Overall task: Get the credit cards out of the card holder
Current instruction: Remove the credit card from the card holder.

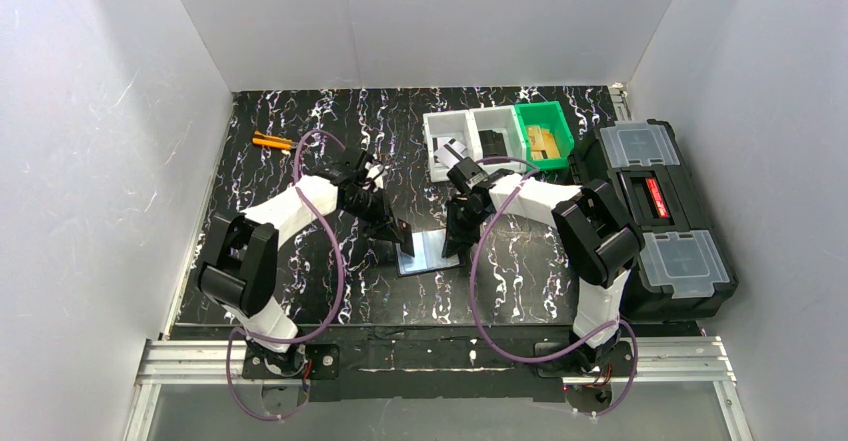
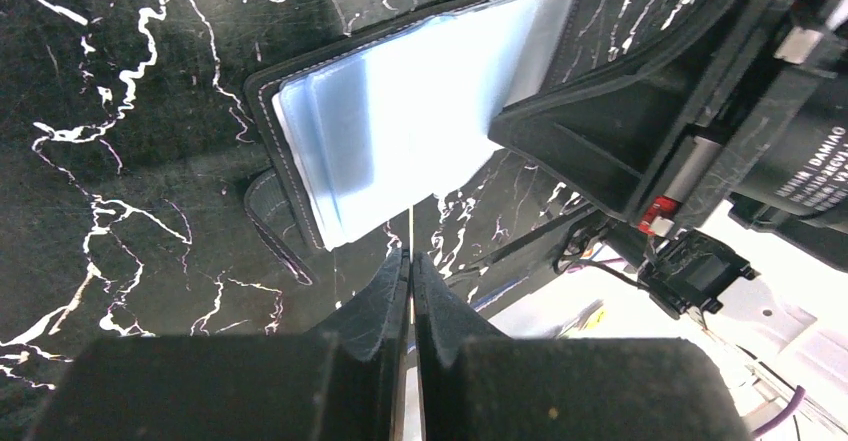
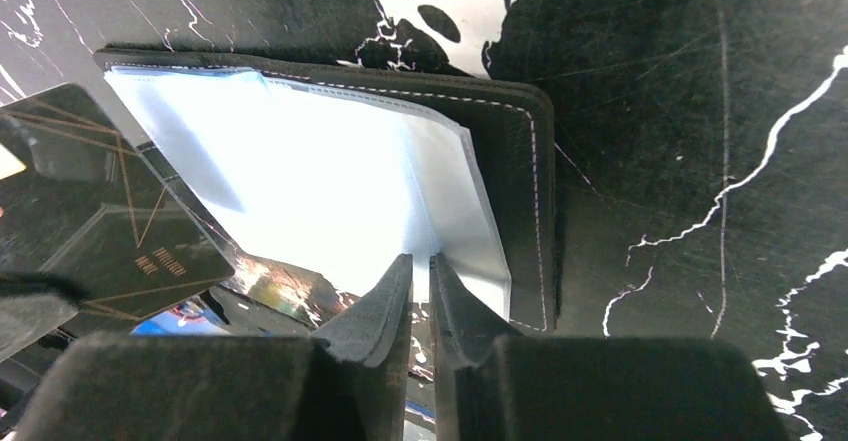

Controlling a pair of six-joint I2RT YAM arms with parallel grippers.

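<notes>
Overhead from behind, looking down; wrist views, close, seemingly opposed, share the card holder (image 2: 400,131).

You see a black card holder (image 2: 400,131) lined glossy pale blue, on a white-veined black table (image 1: 320,111), with a bright green bin (image 1: 555,116) behind.

glare washed out the card holder's (image 3: 300,181) sleeves; i couldn't tell whether credit cards sat inside.

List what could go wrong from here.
The left gripper and right gripper crowd the open holder from both sides; they may collide. The right fingers, nearly closed, rest at the glossy sleeve; they could slip or drag the holder instead of emptying it.
</notes>
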